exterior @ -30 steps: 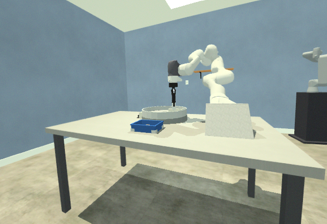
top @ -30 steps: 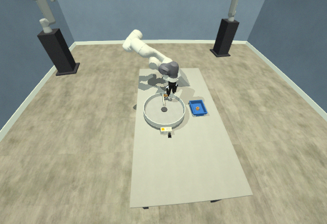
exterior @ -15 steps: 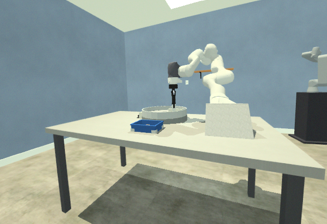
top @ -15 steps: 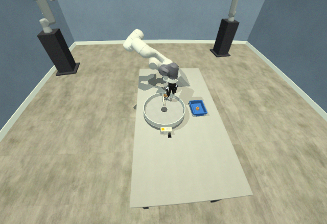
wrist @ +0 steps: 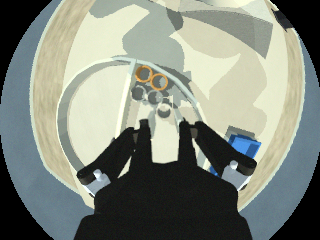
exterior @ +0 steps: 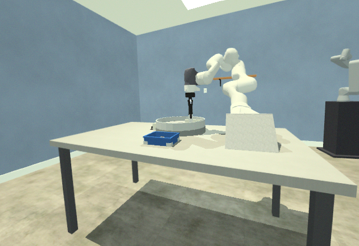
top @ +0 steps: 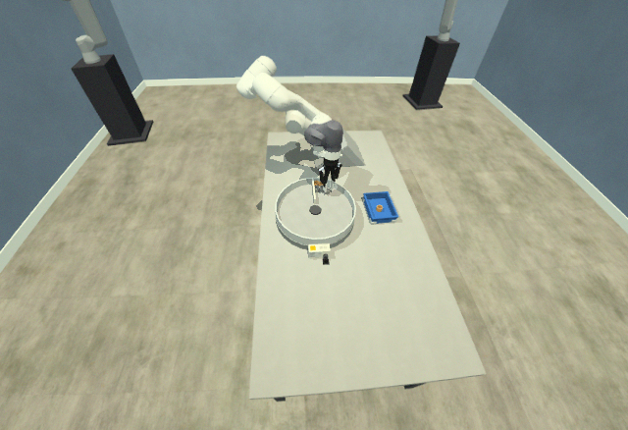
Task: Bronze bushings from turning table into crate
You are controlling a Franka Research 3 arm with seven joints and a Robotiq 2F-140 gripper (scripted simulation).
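Part-sorted, bronze pickup still ahead
Tool (top: 330,182) (exterior: 190,117) (wrist: 164,116) partly apart, holding nothing; two bronze bushings (wrist: 151,78) sit beside steel bushings (wrist: 154,96) on the turning table (top: 315,238) (exterior: 180,126) (wrist: 64,112), one in the crate (top: 371,216) (exterior: 157,141) (wrist: 245,146). Next: align over bronze.

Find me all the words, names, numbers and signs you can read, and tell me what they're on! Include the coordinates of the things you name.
No words, brands, numbers or signs can be read.
White box (top: 319,250) (exterior: 154,126): faint marks beside its yellow square, too small and blurred to read.
Crate (top: 383,219) (exterior: 156,141) (wrist: 245,146): no writing seen.
Turning table (top: 314,237) (exterior: 179,126) (wrist: 62,120): no writing seen.
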